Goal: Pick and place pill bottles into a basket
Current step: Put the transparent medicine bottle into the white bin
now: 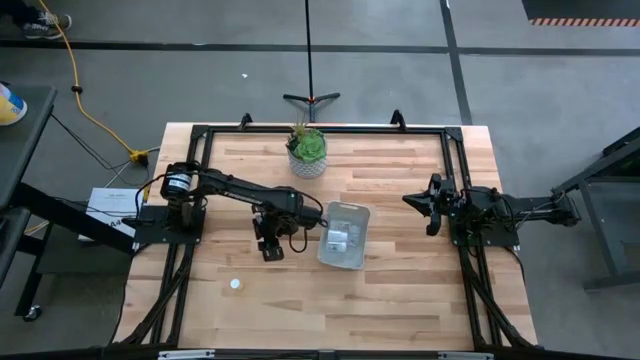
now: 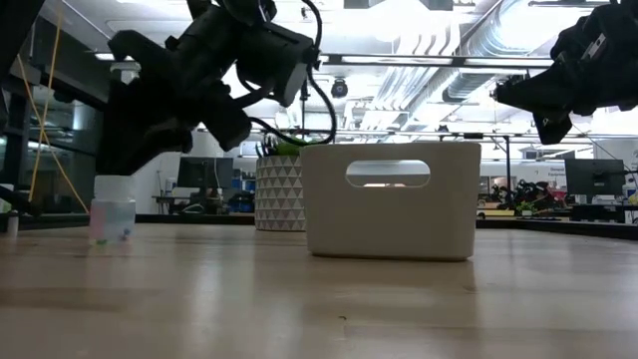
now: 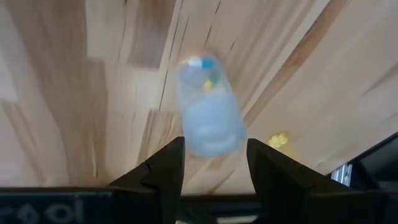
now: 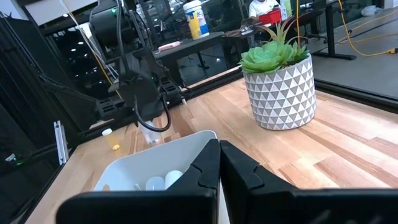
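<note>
left gripper (image 3: 214, 163) poised over a pill bottle (image 3: 209, 106)
its fingers (image 3: 166, 167) are about half open, bottle between but apart; right gripper (image 4: 219, 163) closed, parked right of the basket (image 1: 345, 235).

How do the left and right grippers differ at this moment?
The left gripper is open; the right gripper is shut. The left gripper reaches over mid-table beside the basket; the right gripper sits back at the table's right side. A pill bottle is just ahead of the left gripper's fingers; none is near the right gripper. Neither holds anything.
</note>
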